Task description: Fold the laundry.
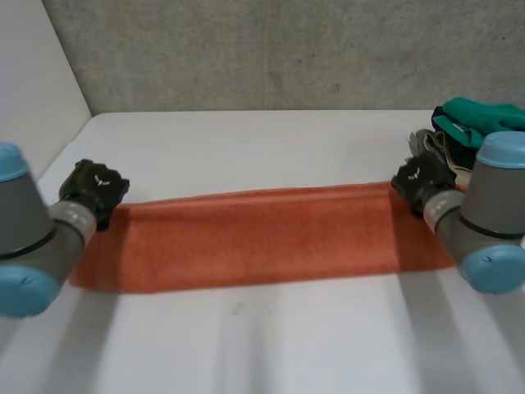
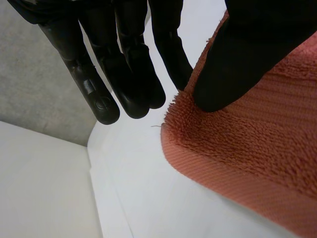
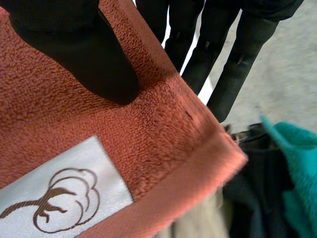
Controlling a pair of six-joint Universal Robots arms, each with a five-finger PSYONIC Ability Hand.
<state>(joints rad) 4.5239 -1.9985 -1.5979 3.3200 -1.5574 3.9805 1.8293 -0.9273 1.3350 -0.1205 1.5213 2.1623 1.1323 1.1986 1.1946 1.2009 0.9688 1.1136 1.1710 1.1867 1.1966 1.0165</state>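
**White table, concrete wall: orange towel held at both far corners**

The white table [image 1: 262, 345] stands against a grey concrete wall [image 1: 271, 49]. Across its middle you have an orange terry towel [image 1: 262, 238] laid out as a long band from one arm to the other, with a soft ridge along its far edge.

Left hand [image 1: 94, 190]: it sits at the towel's far left corner. In the left wrist view its thumb [image 2: 237, 59] presses down on the pile just inside the corner. The finger nearest the cloth meets the edge and passes under it, so the corner is pinched there. The other fingers [image 2: 133, 79] are straight, close together and clear of the cloth, over bare table.

Right hand [image 1: 422, 182]: it sits at the towel's far right corner. In the right wrist view the thumb [image 3: 84, 54] bears on top of the cloth and the straight fingers [image 3: 233, 74] run behind the edge, so the corner is nipped between them. A white sewn label [image 3: 59, 193] with a brown cotton-plant mark lies on the towel under the palm. The corner tip hangs over other laundry.

Other laundry: a pile lies at the table's far right, just beyond the right hand. It includes a green cloth [image 1: 480, 116] and a dark garment [image 3: 257, 198].
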